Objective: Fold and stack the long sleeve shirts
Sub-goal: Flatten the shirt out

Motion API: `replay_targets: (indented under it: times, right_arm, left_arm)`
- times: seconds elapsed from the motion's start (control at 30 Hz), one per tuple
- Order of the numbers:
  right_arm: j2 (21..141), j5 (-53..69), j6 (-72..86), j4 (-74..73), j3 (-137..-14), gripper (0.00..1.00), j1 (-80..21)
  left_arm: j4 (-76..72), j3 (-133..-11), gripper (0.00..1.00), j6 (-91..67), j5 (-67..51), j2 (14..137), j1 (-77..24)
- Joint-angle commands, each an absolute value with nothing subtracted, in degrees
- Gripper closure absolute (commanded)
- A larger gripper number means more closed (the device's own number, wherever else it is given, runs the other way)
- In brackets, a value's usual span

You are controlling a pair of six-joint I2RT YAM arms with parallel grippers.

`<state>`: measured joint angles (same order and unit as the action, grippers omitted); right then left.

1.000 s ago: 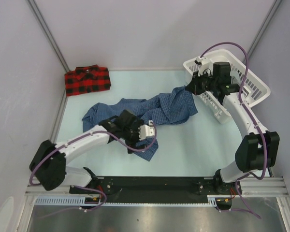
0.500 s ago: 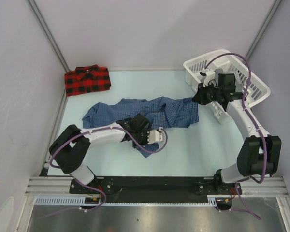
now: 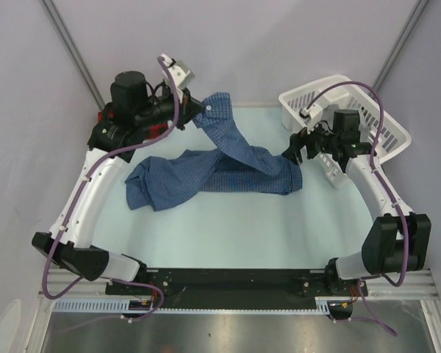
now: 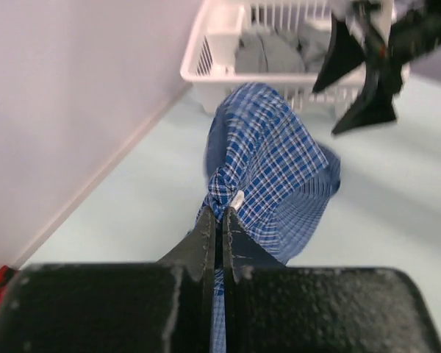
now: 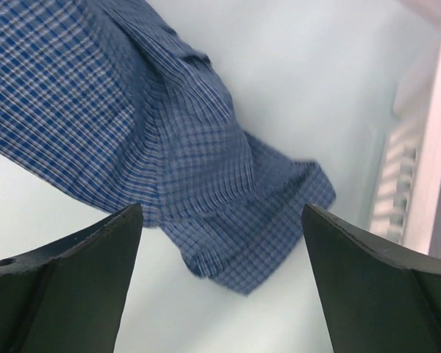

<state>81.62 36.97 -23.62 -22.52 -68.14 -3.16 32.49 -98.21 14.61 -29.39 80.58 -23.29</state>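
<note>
the left pincer (image 4: 222, 217) is clenched on a fold of the blue check shirt (image 3: 228, 165), holding it raised at the back left while the rest trails across the worktop (image 3: 279, 228) to the released right pincer (image 3: 296, 151) beside the white basket (image 3: 386, 129).

No writing, label, brand, number or sign can be read in any view.

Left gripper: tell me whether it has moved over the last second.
Yes. The left gripper went from the table's near middle to the far edge, level with the white basket, lifting the blue checked shirt.
</note>
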Motion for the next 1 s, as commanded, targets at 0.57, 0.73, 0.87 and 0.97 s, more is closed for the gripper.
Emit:
replay_targets:
  times: [0.57, 0.73, 0.87, 0.97]
  right_arm:
    - [79.6, 29.1, -29.2, 8.8, -60.0, 0.13, -23.9]
    - [89.5, 24.3, -26.0, 10.6, -66.7, 0.62, -21.8]
    - [91.0, 23.5, -19.5, 12.3, -72.1, 1.0, -19.5]
    - [89.0, 25.0, -15.5, 13.6, -73.7, 1.0, -18.1]
  left_arm:
    - [19.2, -100.7, 1.0, -8.7, -19.2, 81.7, -18.8]
    - [18.5, -99.5, 1.0, -10.3, -22.0, 80.3, -16.5]
    - [21.6, -94.9, 1.0, 1.9, -42.2, 76.7, -16.5]
    - [48.1, -90.8, 0.94, 36.6, -44.1, 73.2, -27.1]
